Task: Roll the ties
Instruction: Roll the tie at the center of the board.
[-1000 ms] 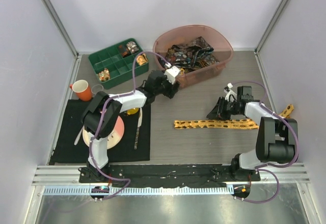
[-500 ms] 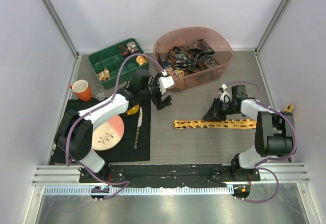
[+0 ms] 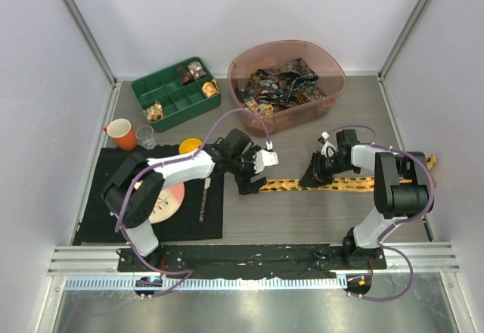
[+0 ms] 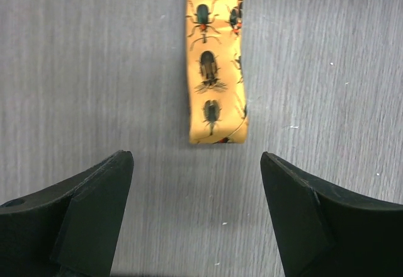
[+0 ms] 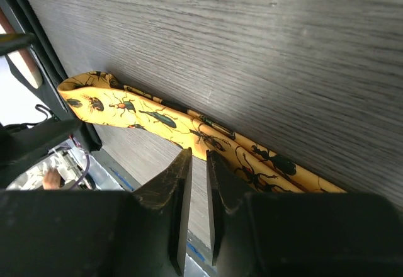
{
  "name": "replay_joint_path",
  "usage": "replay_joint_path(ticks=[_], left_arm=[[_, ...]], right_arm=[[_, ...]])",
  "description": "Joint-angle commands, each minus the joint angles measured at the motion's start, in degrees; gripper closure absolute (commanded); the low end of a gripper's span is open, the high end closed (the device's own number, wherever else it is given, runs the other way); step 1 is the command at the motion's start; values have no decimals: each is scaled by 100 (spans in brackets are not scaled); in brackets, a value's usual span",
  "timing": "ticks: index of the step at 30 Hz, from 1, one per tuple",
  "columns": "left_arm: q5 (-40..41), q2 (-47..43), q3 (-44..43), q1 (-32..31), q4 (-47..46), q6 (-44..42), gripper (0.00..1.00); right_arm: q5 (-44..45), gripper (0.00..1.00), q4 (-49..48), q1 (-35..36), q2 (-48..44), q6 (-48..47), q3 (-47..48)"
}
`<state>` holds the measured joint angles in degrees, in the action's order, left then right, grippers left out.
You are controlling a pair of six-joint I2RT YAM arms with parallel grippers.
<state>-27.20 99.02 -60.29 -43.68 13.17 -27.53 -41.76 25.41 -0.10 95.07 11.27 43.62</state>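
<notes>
Left gripper [image 4: 196,179] agape at yellow tie [image 4: 214,69]; pink tub [image 3: 333,91] (dark ties [image 3: 276,83] inside).

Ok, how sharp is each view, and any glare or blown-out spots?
Top external: even light, sharp, glare on the metal sill. Left wrist: yellow tie crisp, near fingers dark and soft. Right wrist: fingers blurred black, white blown-out patch at left edge.
</notes>
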Motion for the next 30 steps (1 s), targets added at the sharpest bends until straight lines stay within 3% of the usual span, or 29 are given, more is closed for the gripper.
replay_joint_path(ticks=[1,11,17,28,30], left_arm=[[83,134,-88,-167,-112,-174,15],[127,214,26,-246,-323,-77,27],[233,293,-8,-281,-666,134,35],[118,513,-97,-360,-552,116,34],[171,513,-62,-360,-517,90,37]], right_arm=[[159,78,25,10,82,-204,156],[-430,76,131,220,-568,-99,262],[-377,77,-18,405,-6,-72,323],[-332,78,69,528,355,-239,446],[-525,78,52,537,162,-265,455]])
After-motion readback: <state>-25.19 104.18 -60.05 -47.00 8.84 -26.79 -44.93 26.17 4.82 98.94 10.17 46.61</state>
